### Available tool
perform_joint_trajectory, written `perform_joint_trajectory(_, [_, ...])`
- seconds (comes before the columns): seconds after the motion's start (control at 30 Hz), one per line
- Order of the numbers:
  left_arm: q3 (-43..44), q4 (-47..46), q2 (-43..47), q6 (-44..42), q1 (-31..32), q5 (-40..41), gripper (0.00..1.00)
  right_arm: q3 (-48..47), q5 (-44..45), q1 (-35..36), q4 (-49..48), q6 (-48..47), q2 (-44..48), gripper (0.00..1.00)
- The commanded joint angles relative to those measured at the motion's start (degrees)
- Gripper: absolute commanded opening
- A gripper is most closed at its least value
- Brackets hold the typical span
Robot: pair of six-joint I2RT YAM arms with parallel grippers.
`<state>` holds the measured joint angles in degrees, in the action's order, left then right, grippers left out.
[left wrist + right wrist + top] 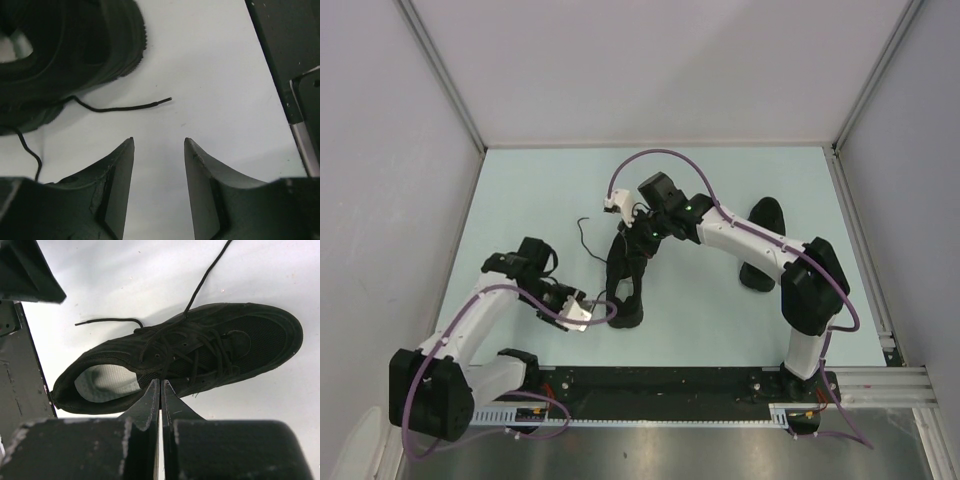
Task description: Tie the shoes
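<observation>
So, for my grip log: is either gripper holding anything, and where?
The left gripper is open, holding nothing. The right gripper is shut, seemingly pinching a lace strand above the shoe's eyelets.

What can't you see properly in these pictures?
Top view: the right arm covers much of the shoe.
Left wrist view: the picture's edge cuts off the shoe.
Right wrist view: whether the shut right hand pinches a lace; black on black, too thin.
</observation>
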<state>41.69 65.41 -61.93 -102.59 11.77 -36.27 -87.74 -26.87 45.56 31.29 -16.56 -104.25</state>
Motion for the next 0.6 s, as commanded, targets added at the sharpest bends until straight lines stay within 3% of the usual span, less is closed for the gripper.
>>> perform_joint_trajectory(0.0, [-3.1,-2.29,0.5,-14.74,4.39,2.6,0.49,-0.23,-1.51,-0.39,-3.25,1.7,0.98,0.0])
perform_joint_trajectory(0.2, [-6.19,-10.12,-1.52,-17.3,8.44,4.72,0.44,-0.41,-2.04,-0.47,-3.6,2.23,0.54,0.0])
perform_joint_trajectory(0.57, [-6.53,-18.29,-8.03,-17.03,12.57,5.77,0.45,-0.76,-2.57,-1.0,-3.51,2.41,-0.25,0.0])
